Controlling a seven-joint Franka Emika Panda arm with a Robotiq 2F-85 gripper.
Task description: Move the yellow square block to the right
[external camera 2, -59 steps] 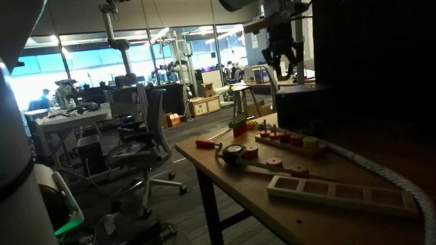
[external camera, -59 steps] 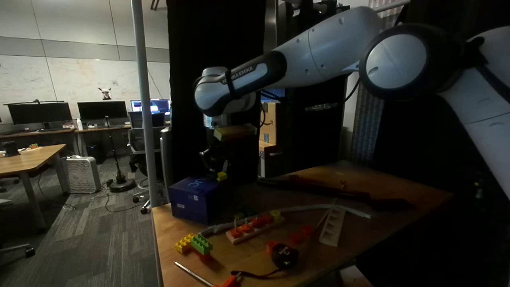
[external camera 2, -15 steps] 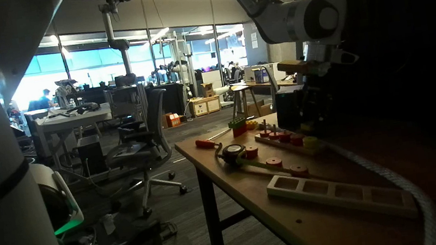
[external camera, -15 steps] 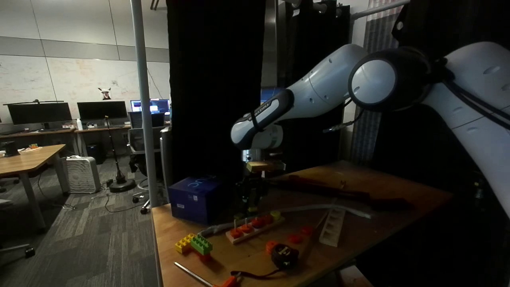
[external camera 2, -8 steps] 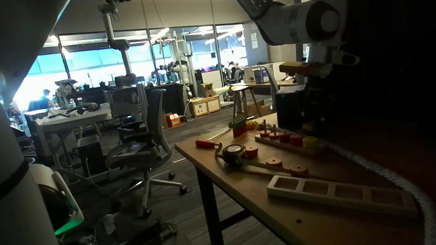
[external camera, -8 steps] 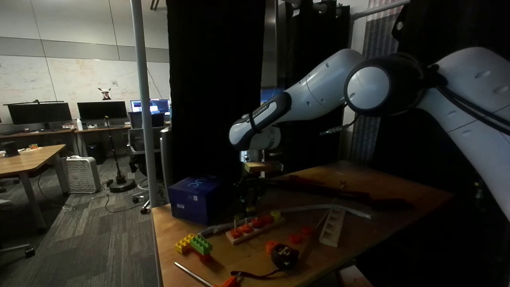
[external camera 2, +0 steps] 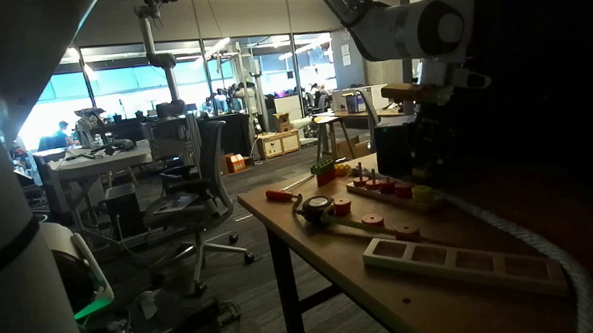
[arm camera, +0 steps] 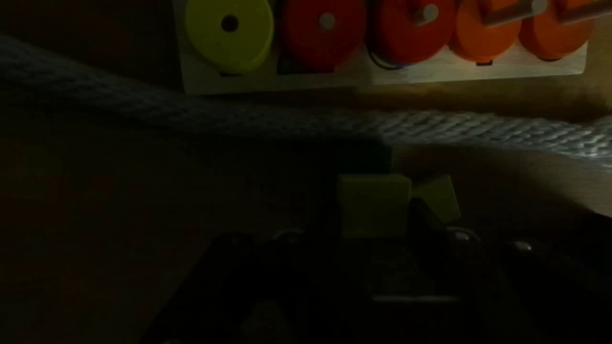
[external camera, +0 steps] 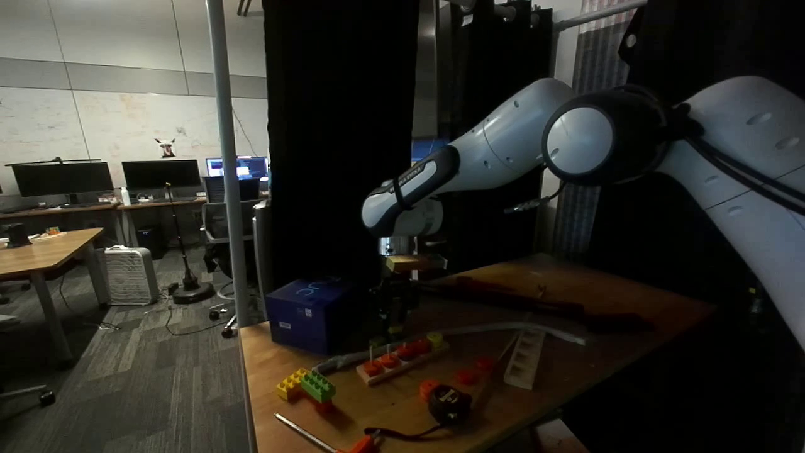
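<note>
The yellow square block (arm camera: 375,206) sits between the fingertips of my gripper (arm camera: 375,222) in the dark wrist view. Both fingers press against its sides, so the gripper is shut on it. In an exterior view, the block (external camera: 395,330) shows under the gripper (external camera: 396,319), low behind the peg board. It also shows dimly in an exterior view (external camera 2: 421,172), below the dark gripper (external camera 2: 428,160). Just beyond the right finger lies a second yellowish block (arm camera: 439,198). A dark green-blue block (arm camera: 366,157) lies below and beyond the held block. Whether the held block touches it, I cannot tell.
A wooden peg board (arm camera: 430,76) with red, orange and yellow discs lies ahead of the gripper. A grey rope (arm camera: 287,122) runs between them. A blue box (external camera: 308,314) stands beside the gripper. A tape measure (external camera: 448,404) and toy bricks (external camera: 317,385) lie nearer the table's edge.
Since 3.9 seconds ago, the gripper has carried the yellow block from above the blue box down and to the box's side near the peg board. Over the last half second it barely moves.
</note>
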